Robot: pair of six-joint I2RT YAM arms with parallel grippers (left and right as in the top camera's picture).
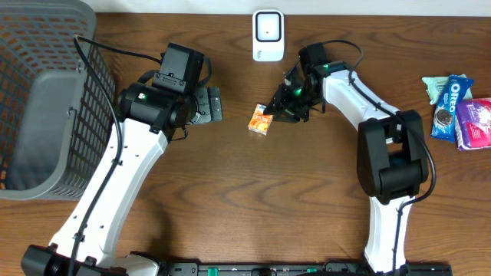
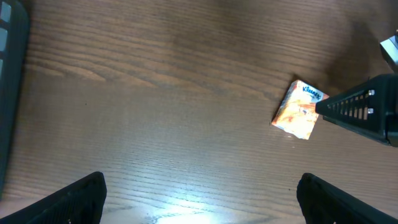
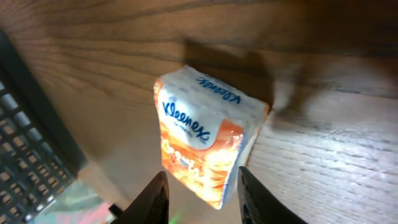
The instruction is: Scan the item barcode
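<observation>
A small, soft tissue pack (image 3: 208, 146) in crinkly glossy wrap, a pillow-like block with a white band, blue Kleenex lettering and an orange print. It sits near the middle of a dark brown wooden table (image 1: 253, 199) with fine straight grain and a dull sheen. A white, rounded scanner (image 1: 268, 35) stands at the far edge, just beyond the pack. A grey plastic lattice basket (image 1: 46, 100) fills my left side. Shiny snack packets, one a blue Oreo pack (image 1: 453, 103), lie at the far right.

My right gripper (image 3: 204, 196) has its black fingers (image 3: 152, 199) partly closed, one on each side of the pack's near end. They do not appear to be pressing on it yet, though the close view is dim. My left gripper (image 2: 202, 205) hangs above bare wood with fingers spread wide, holding nothing, well apart from the pack.
</observation>
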